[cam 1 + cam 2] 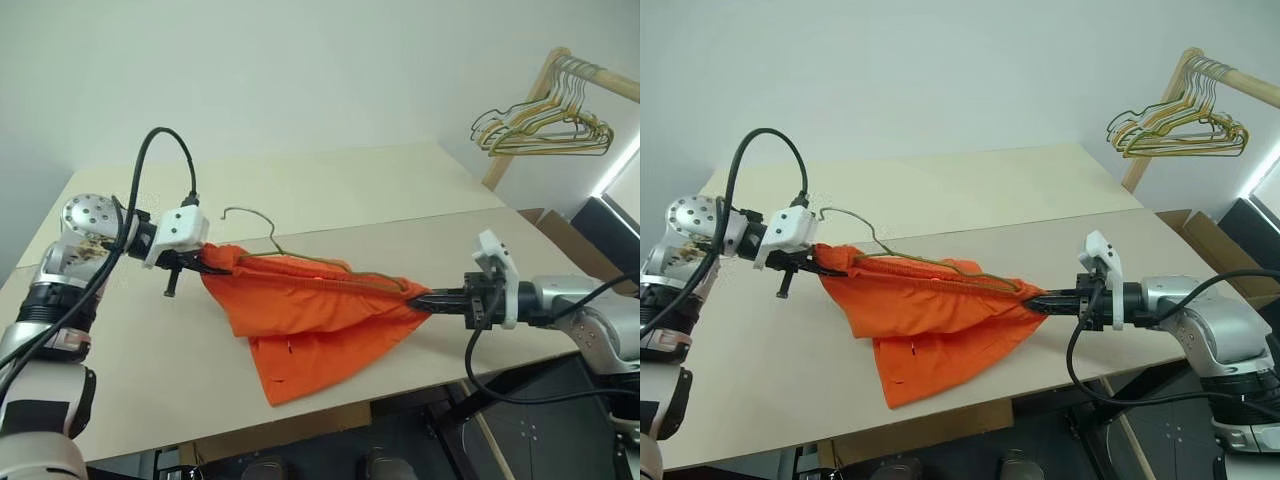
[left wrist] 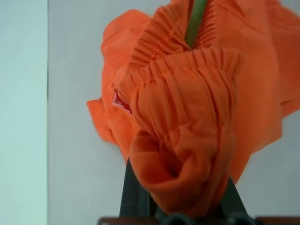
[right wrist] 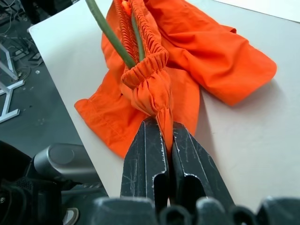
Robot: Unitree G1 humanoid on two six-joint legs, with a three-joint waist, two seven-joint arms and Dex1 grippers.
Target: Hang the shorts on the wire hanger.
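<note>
Right wrist: wire hanger [image 3: 108, 33] inside shorts [image 3: 206, 51]

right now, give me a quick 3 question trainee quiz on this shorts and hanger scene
1. True or false: both grippers are shut on the shorts.
2. Where is the hanger's wire? A) flat on the table B) inside the waistband C) on the rail
3. Which part of the hanger sticks out of the fabric?

Key: 1 true: left gripper and right gripper each pinch a waistband end. 2 B. 3 the hook.
</note>
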